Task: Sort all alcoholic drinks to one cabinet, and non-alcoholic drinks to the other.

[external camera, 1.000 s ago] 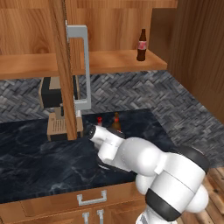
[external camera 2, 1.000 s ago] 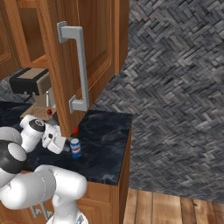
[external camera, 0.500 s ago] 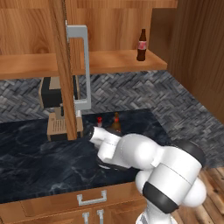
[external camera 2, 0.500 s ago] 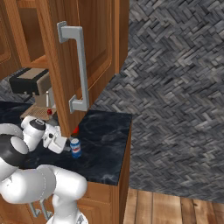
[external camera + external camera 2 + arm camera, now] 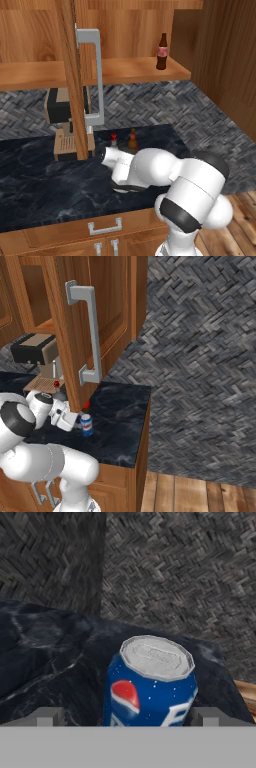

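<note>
Pincer (image 5: 127, 717) spread wide, its tips flanking the upright blue soda can (image 5: 150, 684).

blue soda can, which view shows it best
The hand view: the blue soda can stands upright on the dark counter, close up between the open tool's tips. The right base view shows it small beside the arm. In the left base view I can't make it out.
</note>
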You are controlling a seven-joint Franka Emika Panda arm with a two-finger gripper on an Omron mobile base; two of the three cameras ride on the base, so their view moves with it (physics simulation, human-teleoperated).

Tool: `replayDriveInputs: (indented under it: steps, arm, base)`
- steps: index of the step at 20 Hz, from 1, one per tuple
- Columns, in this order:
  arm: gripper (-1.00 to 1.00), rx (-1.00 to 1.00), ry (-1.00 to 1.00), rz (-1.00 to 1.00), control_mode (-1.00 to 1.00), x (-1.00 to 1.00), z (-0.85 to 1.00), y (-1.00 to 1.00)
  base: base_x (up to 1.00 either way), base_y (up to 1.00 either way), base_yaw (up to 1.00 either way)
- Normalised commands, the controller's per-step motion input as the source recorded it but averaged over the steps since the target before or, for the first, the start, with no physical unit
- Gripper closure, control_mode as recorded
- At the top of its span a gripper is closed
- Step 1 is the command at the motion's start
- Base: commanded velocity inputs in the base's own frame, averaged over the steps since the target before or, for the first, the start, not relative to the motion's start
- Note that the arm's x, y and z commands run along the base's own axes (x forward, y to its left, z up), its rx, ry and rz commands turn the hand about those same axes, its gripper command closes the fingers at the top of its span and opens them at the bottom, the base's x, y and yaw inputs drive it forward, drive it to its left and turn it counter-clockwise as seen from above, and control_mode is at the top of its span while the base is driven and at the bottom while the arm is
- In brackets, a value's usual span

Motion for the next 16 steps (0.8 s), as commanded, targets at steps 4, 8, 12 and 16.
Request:
replayDriveInputs:
  steps: [4, 8, 12, 16]
  arm:
    - [-1.0, -0.01, 0.0, -0.01, -1.0, 0.01, -0.16, -0.08]
    - [-1.0, 0.0, 0.0, 0.0, -1.0, 0.02, -0.13, -0.08]
    - [-1.0, 0.0, 0.0, 0.0, -1.0, 0.0, -0.02, -0.11]
    - [-1.0, -0.01, 0.0, -0.02, -1.0, 0.0, 0.0, -0.11]
  base:
    - [0.0, 0.0, 0.0]
    - [0.0, 0.0, 0.0]
    - [0.0, 0.0, 0.0]
    - [0.0, 0.0, 0.0]
